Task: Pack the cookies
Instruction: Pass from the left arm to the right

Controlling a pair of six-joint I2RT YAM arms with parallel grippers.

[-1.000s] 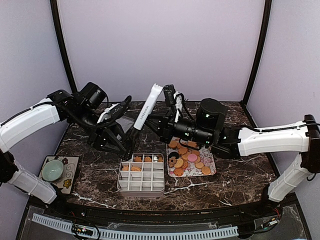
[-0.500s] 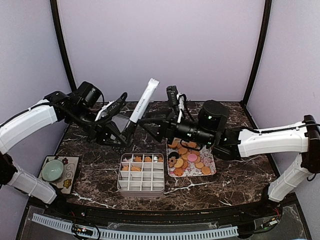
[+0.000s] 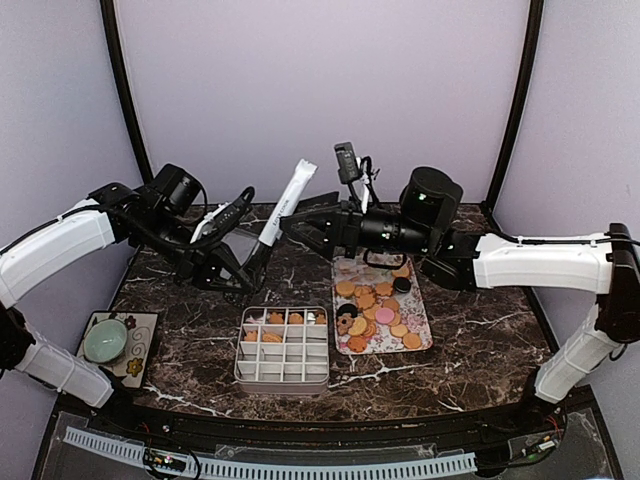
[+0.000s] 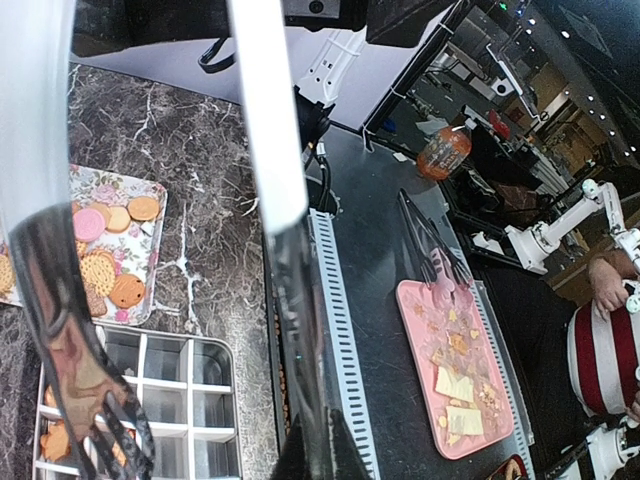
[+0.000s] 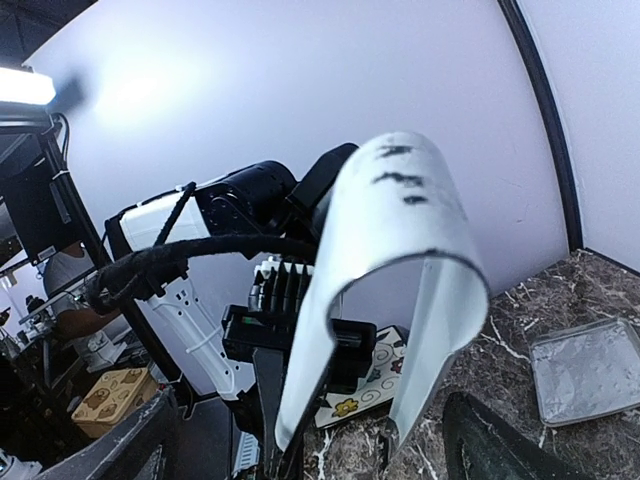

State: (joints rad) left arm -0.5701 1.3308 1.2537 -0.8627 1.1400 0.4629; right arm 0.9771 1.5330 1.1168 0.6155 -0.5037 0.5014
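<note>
The dark marble table [image 3: 190,340] fills the booth, and both arms are raised over its middle. The left arm [image 3: 60,245] reaches in from its side and the right arm [image 3: 540,265] from the other, so the two claws nearly meet above the far half of the table.

The left claw [image 3: 258,243] is clamped narrow on a pair of tongs [image 3: 285,205]. Their white handle slants up and away from the claw, and the dark metal tips hang below it. The right claw [image 3: 305,225] stands wide and holds nothing. Its fingers sit just beside the white handle, with the looped end of the tongs straight ahead between them. I cannot tell whether either finger touches it.

Below the left claw, toward the near edge, sits a grey divided box [image 3: 282,380]. Below the right claw, and just beside that box, lies a flower-patterned tray [image 3: 420,300].

Most of the cookies [image 3: 375,305] are heaped on this tray under the right claw. They are mostly golden rounds, with a pink one and a couple of black ones. A few more fill the box's far compartments, under the tips of the tongs.

Well apart from the left claw, out by its arm's near side, a pale green bowl [image 3: 105,340] rests on a small flowered mat [image 3: 140,362].
</note>
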